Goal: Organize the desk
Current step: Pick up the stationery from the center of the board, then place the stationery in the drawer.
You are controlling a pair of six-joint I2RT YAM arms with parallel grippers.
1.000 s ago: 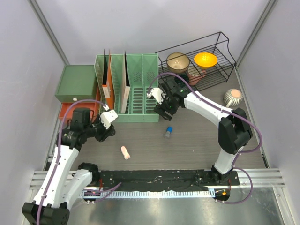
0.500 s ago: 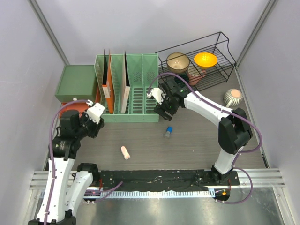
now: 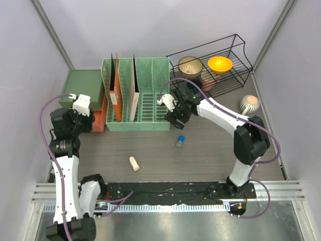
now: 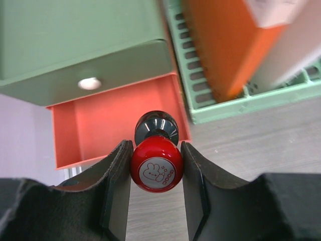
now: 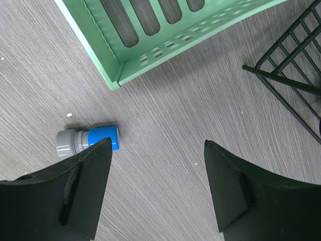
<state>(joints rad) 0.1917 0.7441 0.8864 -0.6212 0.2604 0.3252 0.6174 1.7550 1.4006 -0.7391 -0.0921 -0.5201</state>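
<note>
Holding a red stamp (image 4: 156,168) pinched in the left gripper (image 4: 155,150), over the front edge of the open orange drawer (image 4: 100,125) at the far left of the desk (image 3: 210,150). Putting it away, seemingly; next needing lowering inside, then releasing. Hovering the right gripper (image 5: 157,142) wide and empty above the desk, beside a blue-capped tube (image 5: 88,140).

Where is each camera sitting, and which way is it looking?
Top external: high behind the arms, looking down on the desk; both arms show.
Left wrist: on the left arm, facing the open orange drawer; the left jaws show, clamped on a red stamp.
Right wrist: on the right arm, facing down at the desk; the right jaws show, open.
Shared: top and right wrist both show the blue-and-grey tube and green file rack.
</note>
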